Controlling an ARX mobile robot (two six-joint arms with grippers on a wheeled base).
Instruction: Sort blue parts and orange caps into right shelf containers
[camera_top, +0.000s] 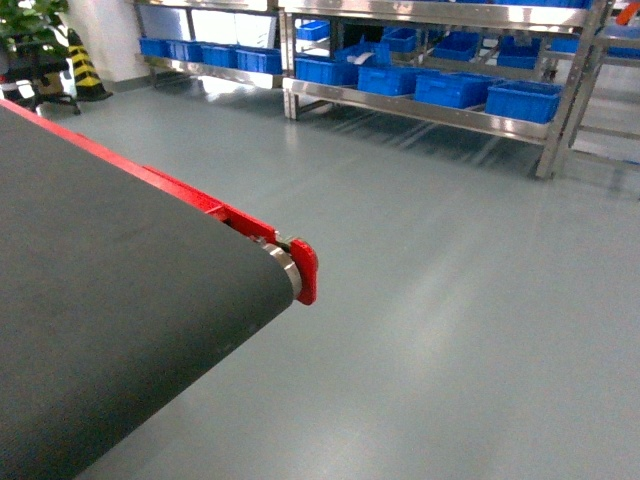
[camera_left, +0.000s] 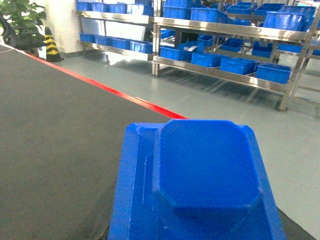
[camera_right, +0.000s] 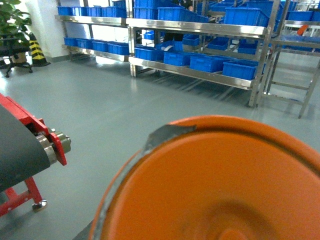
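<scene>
A blue part (camera_left: 200, 185) fills my left wrist view at 6 o'clock above the dark belt (camera_left: 55, 140); an orange cap (camera_right: 220, 185) fills my right. Neither claw shows, but each is holding something. Blue bins (camera_top: 522, 100) sit on the shelf (camera_top: 420, 108) at 1 o'clock.

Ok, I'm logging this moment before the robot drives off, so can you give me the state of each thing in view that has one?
Bright blue plastic part: fills the left wrist view close up, seemingly carried; the gripper itself is unseen.
Orange round cap: fills the right wrist view close up, seemingly carried.
Dark conveyor belt: nothing lying on its visible surface.
Large blue plastic bins: standing on the steel shelves, contents too far to tell.
</scene>
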